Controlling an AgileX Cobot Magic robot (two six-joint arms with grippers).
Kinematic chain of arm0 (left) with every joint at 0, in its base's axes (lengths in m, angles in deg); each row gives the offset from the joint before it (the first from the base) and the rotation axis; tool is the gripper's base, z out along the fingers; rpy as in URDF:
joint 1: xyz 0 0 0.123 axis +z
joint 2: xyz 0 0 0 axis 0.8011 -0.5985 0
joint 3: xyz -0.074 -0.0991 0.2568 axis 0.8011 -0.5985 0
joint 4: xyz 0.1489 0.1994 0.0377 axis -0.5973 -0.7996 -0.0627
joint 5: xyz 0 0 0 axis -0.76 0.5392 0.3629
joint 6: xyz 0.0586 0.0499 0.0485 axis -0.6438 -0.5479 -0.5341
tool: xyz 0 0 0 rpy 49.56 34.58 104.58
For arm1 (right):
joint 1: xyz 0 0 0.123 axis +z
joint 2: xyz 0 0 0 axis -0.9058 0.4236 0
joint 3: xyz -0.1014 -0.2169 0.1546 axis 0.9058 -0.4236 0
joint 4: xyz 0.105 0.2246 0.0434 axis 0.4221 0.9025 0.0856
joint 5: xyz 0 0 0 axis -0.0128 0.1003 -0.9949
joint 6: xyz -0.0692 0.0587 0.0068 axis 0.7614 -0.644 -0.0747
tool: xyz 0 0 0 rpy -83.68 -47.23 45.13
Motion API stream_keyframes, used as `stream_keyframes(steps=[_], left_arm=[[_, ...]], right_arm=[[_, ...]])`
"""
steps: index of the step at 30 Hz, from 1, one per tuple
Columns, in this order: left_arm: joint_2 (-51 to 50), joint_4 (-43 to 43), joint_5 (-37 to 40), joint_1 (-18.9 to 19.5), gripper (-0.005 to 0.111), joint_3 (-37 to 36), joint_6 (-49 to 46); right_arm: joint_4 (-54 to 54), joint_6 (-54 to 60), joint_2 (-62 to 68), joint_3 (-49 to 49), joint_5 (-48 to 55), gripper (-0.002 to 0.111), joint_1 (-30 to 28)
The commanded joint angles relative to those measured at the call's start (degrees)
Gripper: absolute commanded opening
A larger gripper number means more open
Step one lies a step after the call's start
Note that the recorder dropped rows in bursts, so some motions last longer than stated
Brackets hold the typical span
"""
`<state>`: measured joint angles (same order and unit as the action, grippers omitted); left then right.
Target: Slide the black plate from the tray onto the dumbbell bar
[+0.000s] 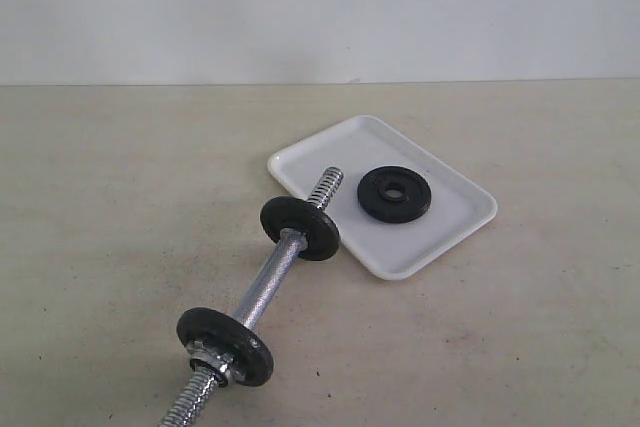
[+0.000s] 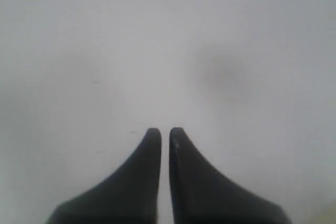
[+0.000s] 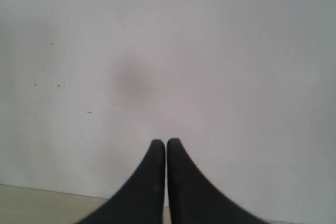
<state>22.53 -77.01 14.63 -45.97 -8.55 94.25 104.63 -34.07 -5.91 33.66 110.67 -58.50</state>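
Item 1. My left gripper (image 2: 165, 132): two black fingers drawn together, only a thin slit between the tips, nothing held. It faces a blank pale surface.

Item 2. My right gripper (image 3: 166, 142): black fingers pressed tip to tip, nothing held. It faces a pale wall (image 3: 210, 51), with a strip of beige table (image 3: 42, 203) below it.

Item 3. Black plate (image 1: 395, 191): thick round disc with a centre hole, lying flat inside the tray, near the middle.

Item 4. Tray (image 1: 335, 152): white, rectangular, rounded corners, set cornerwise on the table.

Item 5. Dumbbell bar (image 1: 268, 282): silver, knurled, lying on the table. Its far threaded end (image 1: 326, 187) reaches over the tray's near edge, just beside the black plate but apart from it.

Item 6. Thin black disc (image 1: 300, 228): on the bar, upright, near the tray's edge.

Item 7. Black disc with silver nut (image 1: 225, 345): on the bar's near portion.
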Motion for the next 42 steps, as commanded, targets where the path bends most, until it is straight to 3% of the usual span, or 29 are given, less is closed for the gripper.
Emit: stream_keyframes(steps=[1, 3, 5, 7, 9, 11, 16, 18, 20, 25, 29, 42], left_arm=[[1.6, 1.9, 25.0, 0.2, 0.004, 2.6, -10.4], [2.3, 3.4, 37.0, 0.2, 0.004, 2.7, -10.4], [2.9, 11.3, 49.6, 0.2, 0.004, 2.8, -9.3], [3.4, 23.8, 60.1, 0.2, 0.004, 2.8, -12.9], [3.5, 38.5, 65.0, 0.2, 0.004, 2.8, -21.7], [3.3, 56.4, 65.4, 0.2, 0.004, 2.8, -36.4], [3.3, 110.3, 58.5, 0.2, 0.004, 2.8, -71.5], [3.3, 126.6, 56.0, 0.2, 0.004, 2.8, -84.0], [3.3, 135.8, 54.9, 0.2, 0.004, 2.8, -92.3], [3.5, 138.7, 58.5, 0.2, 0.004, 2.8, -101.6], [4.7, 138.3, 63.2, 0.2, 0.004, 2.8, -101.5], [7.6, 138.4, 62.8, 0.0, 0.004, 2.8, -101.5]], right_arm=[[1.8, 0.4, 0.2, 0.3, 2.4, 0.000, 0.0], [2.6, 0.6, 0.2, 0.3, 3.2, 0.000, 0.0], [3.7, 0.6, 0.2, 0.3, 3.5, 0.000, 0.0], [4.3, 0.6, 0.2, 0.3, 3.5, 0.000, 0.0], [4.9, 0.6, 0.2, 0.3, 3.5, 0.000, 0.0], [5.4, 0.6, 0.2, 0.3, 3.4, 0.000, 0.0], [5.6, 0.6, 0.2, 0.3, 3.9, 0.000, 0.0], [5.6, 0.6, 0.2, 0.3, 4.6, 0.000, 0.0], [5.6, 1.7, 0.2, 0.3, 5.4, 0.000, 0.0], [5.6, 2.1, 0.2, 0.3, 5.7, 0.000, 0.0], [5.6, 2.1, 0.2, 0.3, 6.4, 0.000, 0.0], [5.6, 3.2, 0.2, 0.3, 9.7, 0.000, 0.0]])
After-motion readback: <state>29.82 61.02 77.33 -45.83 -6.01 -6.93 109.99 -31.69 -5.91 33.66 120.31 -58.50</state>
